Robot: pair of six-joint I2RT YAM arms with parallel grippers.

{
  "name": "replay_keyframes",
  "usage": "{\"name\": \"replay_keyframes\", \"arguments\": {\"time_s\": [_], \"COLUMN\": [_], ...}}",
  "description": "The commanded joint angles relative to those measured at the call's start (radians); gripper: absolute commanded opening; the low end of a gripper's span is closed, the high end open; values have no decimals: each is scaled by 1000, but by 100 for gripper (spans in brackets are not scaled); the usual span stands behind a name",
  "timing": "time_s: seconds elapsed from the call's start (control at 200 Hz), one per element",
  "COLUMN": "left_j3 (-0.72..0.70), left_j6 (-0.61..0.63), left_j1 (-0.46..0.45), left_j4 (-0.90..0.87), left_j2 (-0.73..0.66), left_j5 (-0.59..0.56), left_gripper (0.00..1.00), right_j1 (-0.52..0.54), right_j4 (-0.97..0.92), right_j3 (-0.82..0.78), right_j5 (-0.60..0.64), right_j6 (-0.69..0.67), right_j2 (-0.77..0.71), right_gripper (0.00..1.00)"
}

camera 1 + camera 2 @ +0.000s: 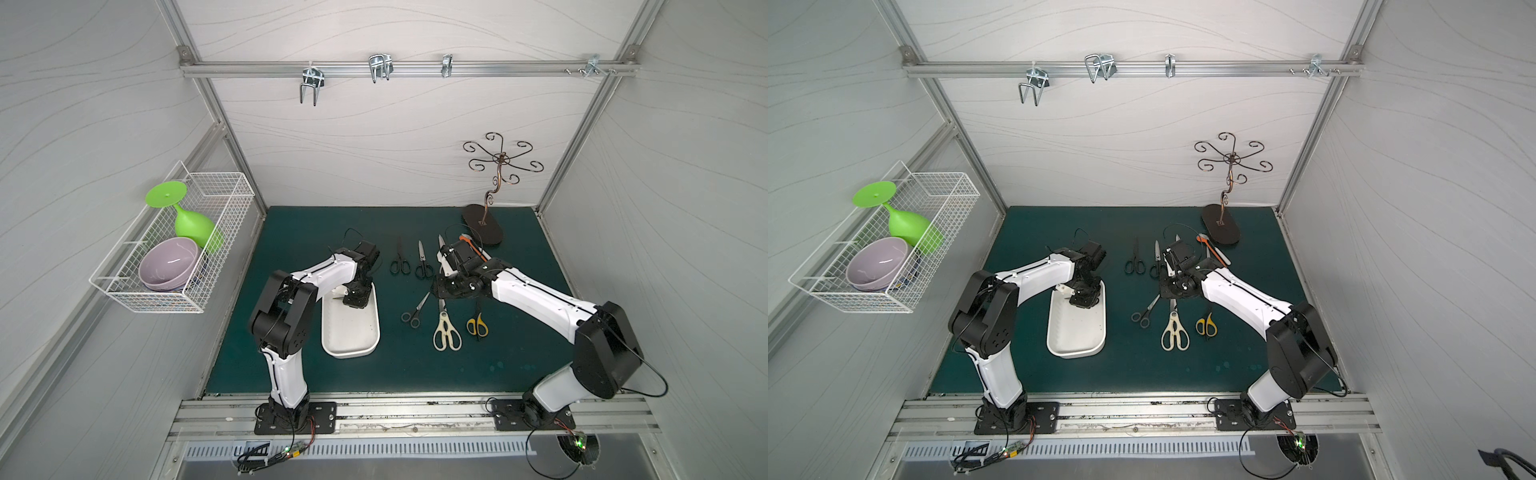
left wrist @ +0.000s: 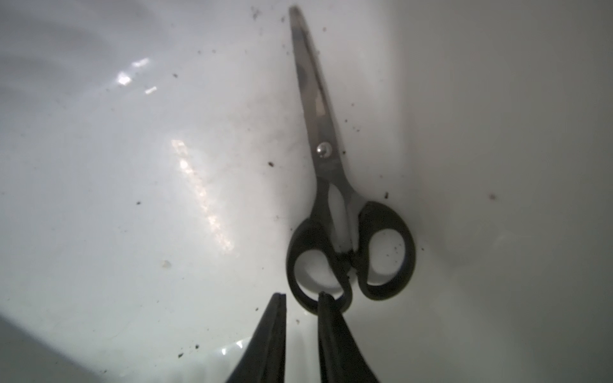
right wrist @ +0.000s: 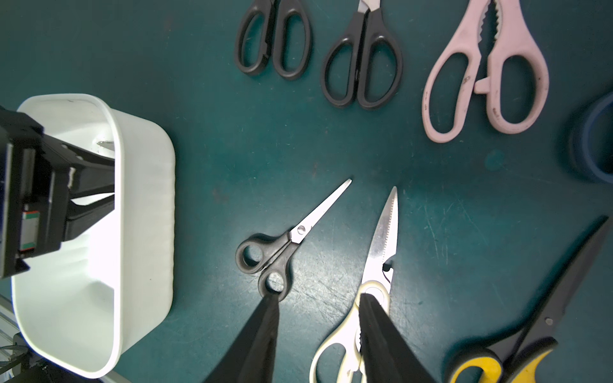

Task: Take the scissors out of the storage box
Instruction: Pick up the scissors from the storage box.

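One pair is left in the storage box [image 1: 349, 332]. In both top views the left jaws reach into its far end, and the other scissors [image 1: 444, 321] lie on the worktop [image 1: 519, 353] beside the box.

In the left wrist view the black-handled scissors [image 2: 323, 146] lie flat along the box wall. The jaws, nearly closed, straddle one handle loop's rim; whether they pinch it I cannot tell. The rim wants a firm pinch and a straight lift clear of the wall.

In the right wrist view the right jaws hang partly open and empty beside the box.
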Motion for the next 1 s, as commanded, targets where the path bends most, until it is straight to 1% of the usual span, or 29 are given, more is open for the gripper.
{"name": "replay_keyframes", "arguments": {"time_s": [0.0, 0.125, 0.325, 0.465, 0.615, 0.695, 0.735, 0.995], "left_j3": [-22, -52, -33, -52, -86, -88, -88, -76], "left_j6": [-10, -21, -2, -7, -10, -6, -3, 22], "left_j1": [-8, -8, -8, -8, -8, -8, -8, -6], "left_j4": [-8, 28, 36, 51, 83, 86, 85, 47], "left_j2": [10, 10, 26, 32, 24, 21, 20, 4], "left_j5": [-4, -5, -11, -8, -6, -4, -6, -5], "left_gripper": [22, 22, 22, 21, 12, 3, 0, 0], "right_j1": [-6, -7, -7, -6, -6, -6, -6, -7], "right_j4": [3, 2, -2, -5, -9, -11, -11, -11], "right_j3": [-8, -8, -15, -13, -11, -11, -11, -2], "right_j5": [-3, -4, 3, 2, 2, 5, 7, 6], "right_j6": [-12, -12, -13, -13, -15, -16, -16, -15], "right_j2": [-22, -19, -25, -23, -25, -27, -27, -19], "right_gripper": [44, 44, 45, 44, 45, 45, 44, 44]}}
